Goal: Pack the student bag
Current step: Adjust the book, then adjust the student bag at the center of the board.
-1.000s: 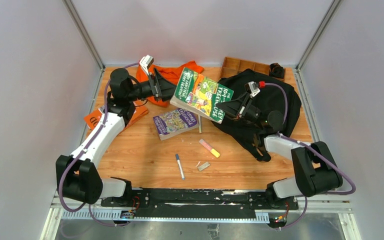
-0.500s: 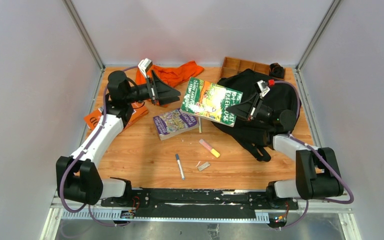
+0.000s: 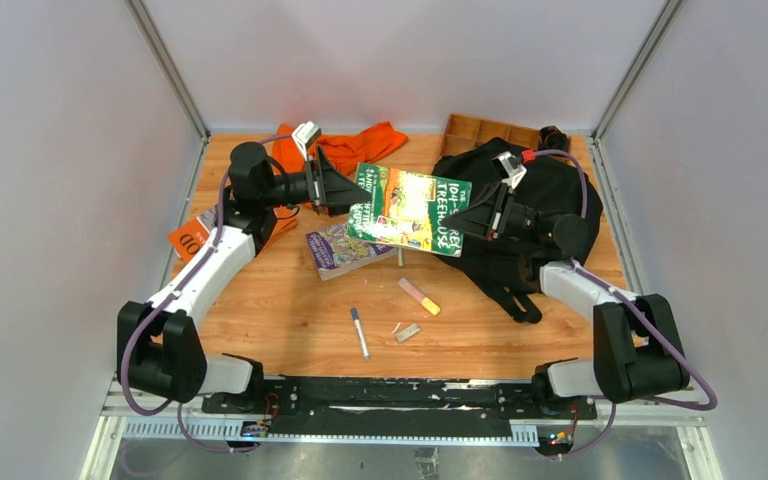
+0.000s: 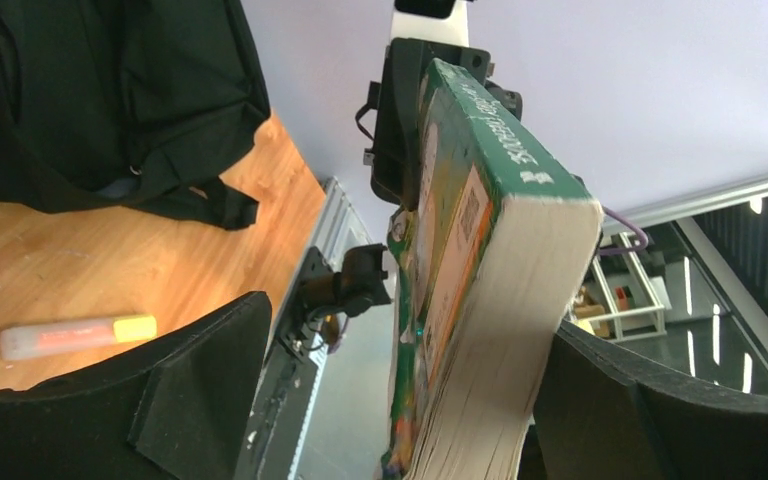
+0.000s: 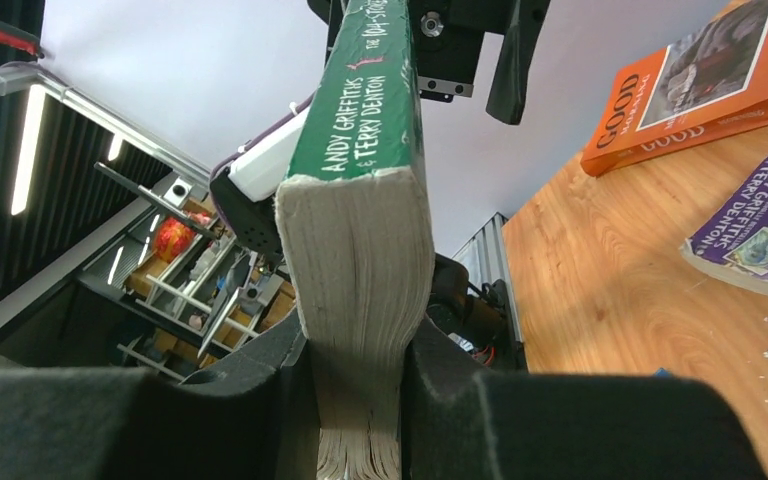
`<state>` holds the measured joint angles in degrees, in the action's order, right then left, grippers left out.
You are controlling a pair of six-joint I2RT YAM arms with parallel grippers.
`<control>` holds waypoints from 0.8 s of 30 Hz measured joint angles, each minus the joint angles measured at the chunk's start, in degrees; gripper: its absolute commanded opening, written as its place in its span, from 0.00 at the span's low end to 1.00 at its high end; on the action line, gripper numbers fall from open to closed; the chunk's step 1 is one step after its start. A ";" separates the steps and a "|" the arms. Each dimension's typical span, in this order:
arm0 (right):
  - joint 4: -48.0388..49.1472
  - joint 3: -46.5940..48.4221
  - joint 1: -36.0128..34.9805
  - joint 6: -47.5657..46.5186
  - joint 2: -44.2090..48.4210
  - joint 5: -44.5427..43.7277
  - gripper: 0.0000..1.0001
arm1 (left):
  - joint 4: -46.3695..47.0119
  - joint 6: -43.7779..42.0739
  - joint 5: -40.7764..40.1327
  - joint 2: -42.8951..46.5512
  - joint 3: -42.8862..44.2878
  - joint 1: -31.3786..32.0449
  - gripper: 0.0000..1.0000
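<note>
Now the gaping left pincer (image 3: pixel 355 192) has reached the green book (image 3: pixel 412 208) the right pincer (image 3: pixel 462 222) clamps.

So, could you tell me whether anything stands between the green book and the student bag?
Nothing loose does. The green book, clamped in the right gripper, hangs right beside the student bag. Only the right arm itself lies over the bag, and no open zipper shows in the top view.
</note>
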<state>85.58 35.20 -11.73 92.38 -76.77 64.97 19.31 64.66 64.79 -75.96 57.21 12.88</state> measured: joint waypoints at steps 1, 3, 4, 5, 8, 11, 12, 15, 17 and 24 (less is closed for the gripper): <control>0.04 0.00 -0.61 0.00 -0.17 0.02 0.00 | 0.00 -0.02 0.17 -0.24 0.00 0.46 0.88; 0.09 0.00 -0.94 0.00 -0.55 0.02 0.00 | -0.02 -0.11 0.39 -0.39 0.00 1.18 0.67; 0.11 0.00 -1.07 0.00 -0.92 0.02 0.00 | 0.00 -0.24 0.52 -0.39 0.00 1.36 0.46; 0.11 0.00 -1.16 0.00 -1.29 0.02 0.00 | 0.04 -0.28 0.61 -0.37 0.02 1.49 0.17; -0.42 0.00 -1.18 -0.22 -2.60 0.04 0.08 | 0.63 0.11 0.57 -0.35 0.33 1.55 0.00; -3.26 0.26 -1.29 -2.40 -3.37 0.02 0.60 | 0.44 0.57 0.09 -0.13 0.33 1.01 0.00; -5.81 0.72 -1.33 -4.04 -3.28 0.07 0.68 | 0.24 0.72 -0.02 -0.13 0.26 0.63 0.00; -21.24 2.47 -1.42 -13.77 -0.55 -0.50 0.80 | -0.13 1.42 -0.57 0.13 -0.39 -3.28 0.00; -39.87 5.99 -1.66 -26.32 3.30 -4.04 0.79 | -1.29 1.68 -1.44 0.55 -1.31 -7.32 0.00; -92.76 27.61 -8.87 -62.01 9.81 -40.46 0.71 | -27.41 -13.44 -12.87 0.98 1.11 -15.72 0.00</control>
<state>-7.18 62.81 -20.60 30.37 -66.96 24.51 -8.10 51.22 51.92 -74.98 58.33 -2.83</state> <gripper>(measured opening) 0.722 0.241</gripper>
